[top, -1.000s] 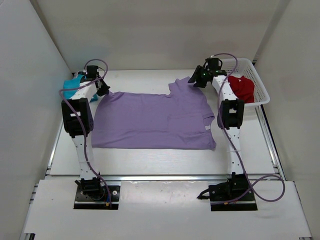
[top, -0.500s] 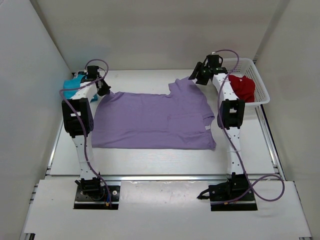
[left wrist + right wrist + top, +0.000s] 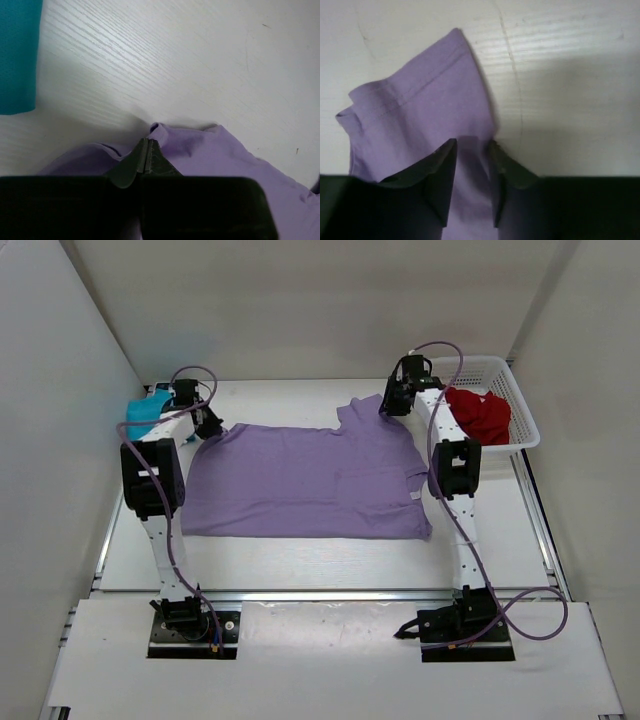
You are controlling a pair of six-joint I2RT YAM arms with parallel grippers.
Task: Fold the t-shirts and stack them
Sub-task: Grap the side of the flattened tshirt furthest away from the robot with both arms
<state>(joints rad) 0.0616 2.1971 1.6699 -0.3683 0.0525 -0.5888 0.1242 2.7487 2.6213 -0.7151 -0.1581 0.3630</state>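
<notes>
The lavender t-shirt [image 3: 310, 480] lies spread flat across the middle of the worktop [image 3: 300, 555]. At its far left corner the left end effector [image 3: 146, 150] is closed, pinching a puckered bit of the fabric. At the far right sleeve the right end effector [image 3: 470, 157] stands with its fingers [image 3: 442, 172] apart and the sleeve cloth lying between them. The teal t-shirt [image 3: 140, 415] sits at the far left edge. The red t-shirt [image 3: 482, 412] lies bunched in the white basket [image 3: 512, 395] at far right.
</notes>
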